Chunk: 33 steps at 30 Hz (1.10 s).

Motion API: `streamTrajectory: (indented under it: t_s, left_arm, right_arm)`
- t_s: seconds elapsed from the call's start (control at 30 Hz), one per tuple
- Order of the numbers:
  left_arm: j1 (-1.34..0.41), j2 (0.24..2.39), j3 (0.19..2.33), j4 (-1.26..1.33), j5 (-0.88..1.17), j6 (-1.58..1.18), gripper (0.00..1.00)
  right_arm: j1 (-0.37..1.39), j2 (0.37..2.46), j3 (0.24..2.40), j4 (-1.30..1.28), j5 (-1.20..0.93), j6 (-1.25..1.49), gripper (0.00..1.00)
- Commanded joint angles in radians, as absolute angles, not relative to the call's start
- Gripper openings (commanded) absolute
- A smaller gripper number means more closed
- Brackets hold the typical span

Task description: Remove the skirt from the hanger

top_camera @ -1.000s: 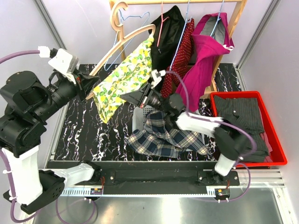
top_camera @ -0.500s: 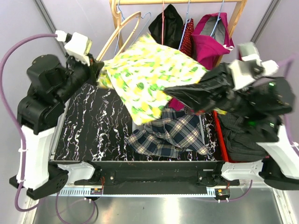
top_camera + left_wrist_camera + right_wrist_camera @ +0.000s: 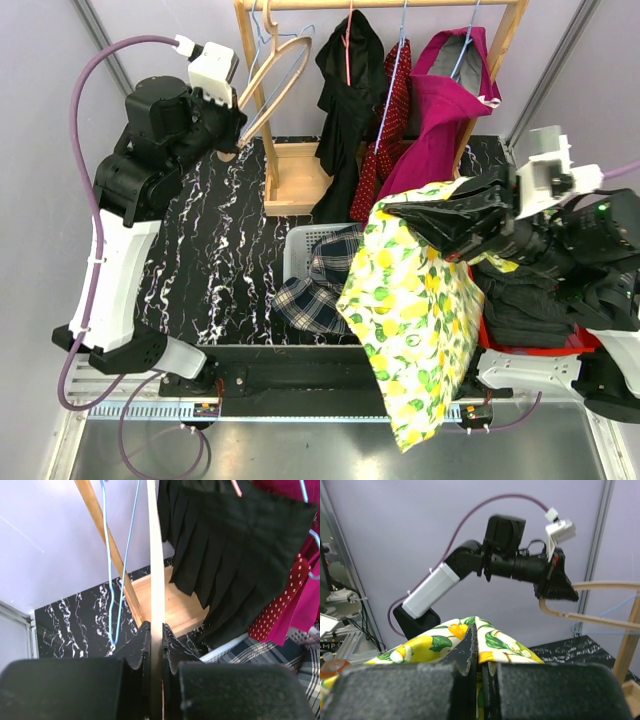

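The skirt [image 3: 420, 320], yellow with a lemon print, hangs free at the front right, off the hanger. My right gripper [image 3: 387, 213] is shut on its top edge; in the right wrist view the cloth [image 3: 445, 640] bulges to both sides of the closed jaws [image 3: 476, 641]. The wooden hanger [image 3: 275, 75] is bare and tilts up beside the rack at the back left. My left gripper [image 3: 228, 135] is shut on its lower end, and the left wrist view shows the pale bar [image 3: 155, 570] clamped between the fingers [image 3: 156, 635].
On the wooden rack [image 3: 505, 45] hang a black garment [image 3: 345, 90], a red dotted one [image 3: 392, 110] and a magenta one [image 3: 440, 120]. A blue wire hanger [image 3: 112, 580] dangles there too. Plaid cloth [image 3: 315, 285] spills from a white basket. Dark clothes [image 3: 520, 300] fill the red bin at the right.
The skirt has come off the hanger. My right arm swung it from the middle to the front right, and my left arm moved the bare hanger back toward the rack.
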<state>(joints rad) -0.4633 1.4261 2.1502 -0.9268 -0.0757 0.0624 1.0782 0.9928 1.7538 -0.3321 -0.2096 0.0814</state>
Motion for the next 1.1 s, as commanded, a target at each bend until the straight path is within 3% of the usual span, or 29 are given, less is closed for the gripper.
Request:
streamTrajectory:
  t_s: [0.0,0.77,1.07]
  left_arm:
    - [-0.462,1.468,2.253,-0.838,-0.068,0.038,0.0]
    - [-0.425,1.71,2.316,-0.721,-0.031,-0.028,0.0]
    - [-0.408,1.606,2.086,-0.624,-0.034,-0.017,0.0]
  right_arm:
    - [1.081,0.98,1.717,-0.359,-0.121,0.051,0.0]
    - [1.08,1.023,1.408,-0.373,-0.032,0.069,0.0]
    - [1.08,1.034,1.209,-0.328,0.07,0.107,0.0]
